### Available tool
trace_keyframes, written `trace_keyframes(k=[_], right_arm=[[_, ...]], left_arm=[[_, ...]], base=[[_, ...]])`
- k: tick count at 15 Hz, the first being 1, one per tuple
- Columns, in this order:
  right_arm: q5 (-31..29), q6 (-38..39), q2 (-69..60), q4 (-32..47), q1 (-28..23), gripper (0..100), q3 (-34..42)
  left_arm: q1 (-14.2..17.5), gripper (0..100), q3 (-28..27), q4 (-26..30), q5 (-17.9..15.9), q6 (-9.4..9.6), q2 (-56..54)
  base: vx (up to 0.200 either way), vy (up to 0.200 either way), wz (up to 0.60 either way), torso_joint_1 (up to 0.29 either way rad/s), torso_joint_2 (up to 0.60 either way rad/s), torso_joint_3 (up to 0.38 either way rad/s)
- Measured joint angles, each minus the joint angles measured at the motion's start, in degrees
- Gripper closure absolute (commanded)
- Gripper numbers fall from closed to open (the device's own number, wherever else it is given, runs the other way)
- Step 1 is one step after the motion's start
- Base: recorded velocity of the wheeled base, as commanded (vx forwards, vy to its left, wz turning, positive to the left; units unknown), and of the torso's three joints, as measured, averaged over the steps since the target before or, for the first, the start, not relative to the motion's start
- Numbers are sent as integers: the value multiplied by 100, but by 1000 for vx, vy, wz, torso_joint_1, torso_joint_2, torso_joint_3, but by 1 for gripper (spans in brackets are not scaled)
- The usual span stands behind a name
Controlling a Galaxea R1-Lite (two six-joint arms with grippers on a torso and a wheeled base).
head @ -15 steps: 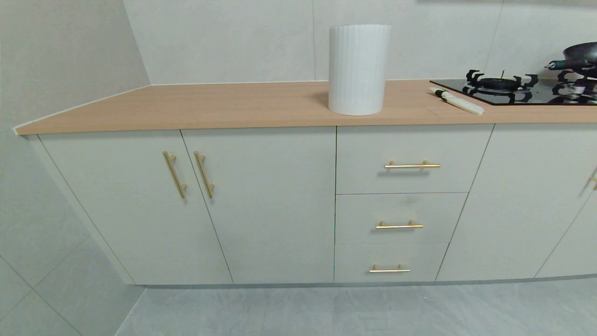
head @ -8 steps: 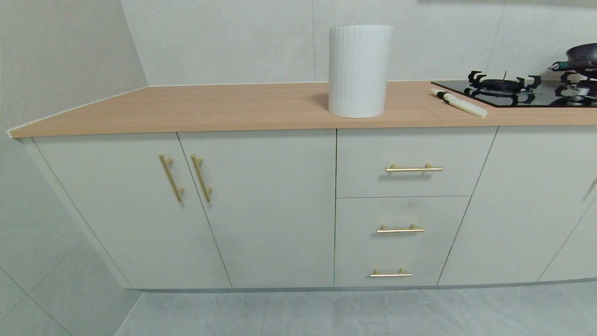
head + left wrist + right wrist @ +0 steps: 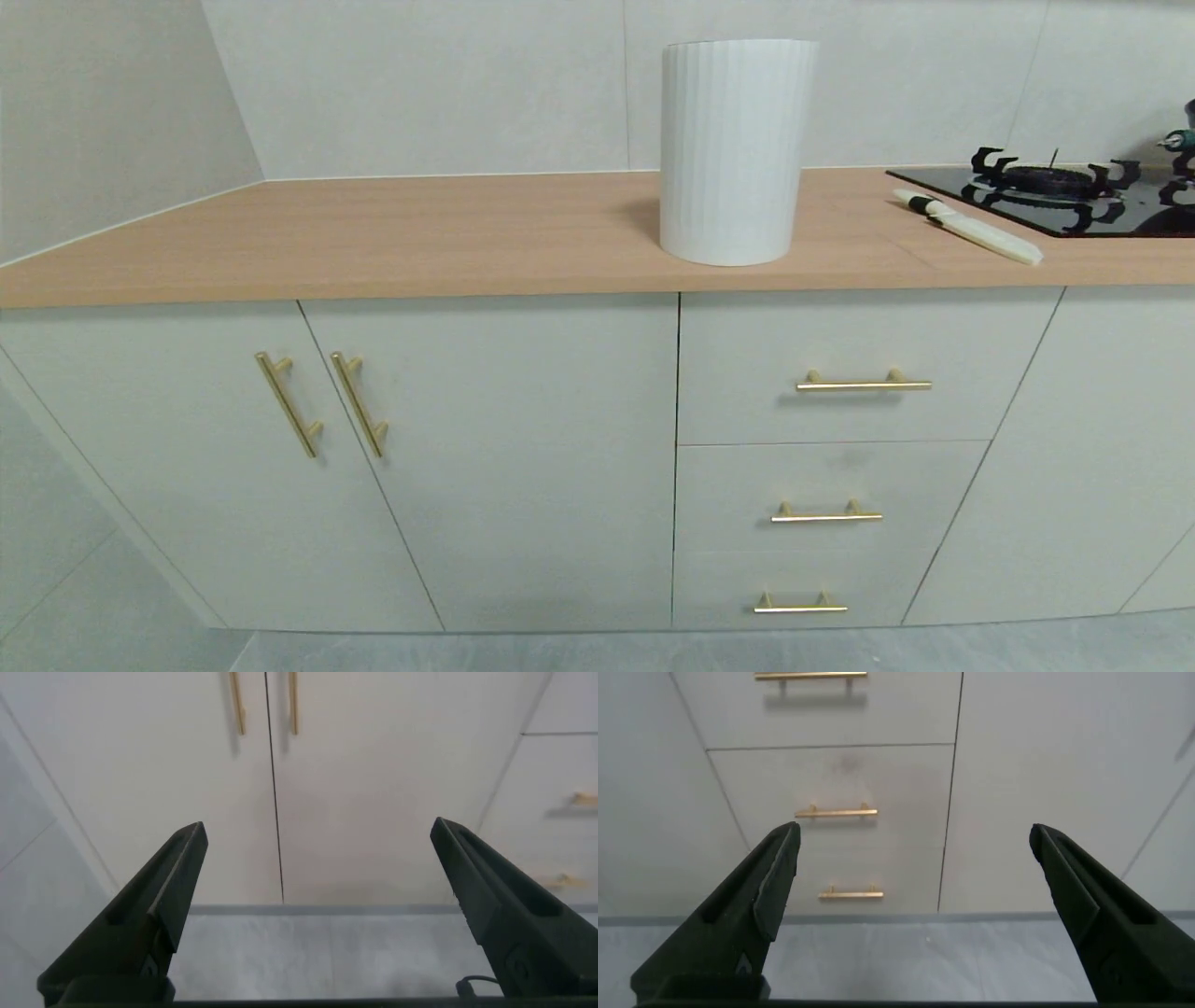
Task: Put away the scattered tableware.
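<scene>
Along the top, a light wooden countertop (image 3: 373, 233) against a pale tiled wall (image 3: 420, 84). Below it at the left, two pale grey cabinet doors (image 3: 523, 448), both shut, with two slim brass bar handles (image 3: 289, 404) set upright side by side at the seam. Facing that seam from low down near the floor, the left gripper (image 3: 318, 831): spread wide, with nothing between the two dark fingers (image 3: 159, 905).

Right of centre on the countertop, one tall white ribbed cylindrical container (image 3: 733, 149), upright, close to the front edge. Contents hidden from this angle. Under it, a stack of three pale drawers (image 3: 840, 327), all closed, each with one horizontal brass bar handle (image 3: 864, 383). Pointed at the drawers from low down, the right gripper (image 3: 915, 833): likewise gaping wide, gripping nothing.

Further right, one cream knife with a black band (image 3: 966, 227), flat on the countertop. Lies well apart from the container, just beside the near left corner of the hob, and apart from both grippers. Then a black glass gas hob (image 3: 1102, 217) sunk into the countertop, with one black burner grate (image 3: 1050, 177) in full sight and a second cut by the edge of the view.
</scene>
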Motion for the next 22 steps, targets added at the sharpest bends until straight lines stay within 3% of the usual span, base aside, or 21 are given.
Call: trace_keyframes(k=[10,22], right_arm=[[0,2,5,0,0,0,0],[0,0,5,0,2,0,0]], left_arm=[[1,0,0,-4,-1,4,0],[4,0,2,0,0,0,0]], base=[[200,0,0,3,4,2],[0,0,-50,0,0,0]])
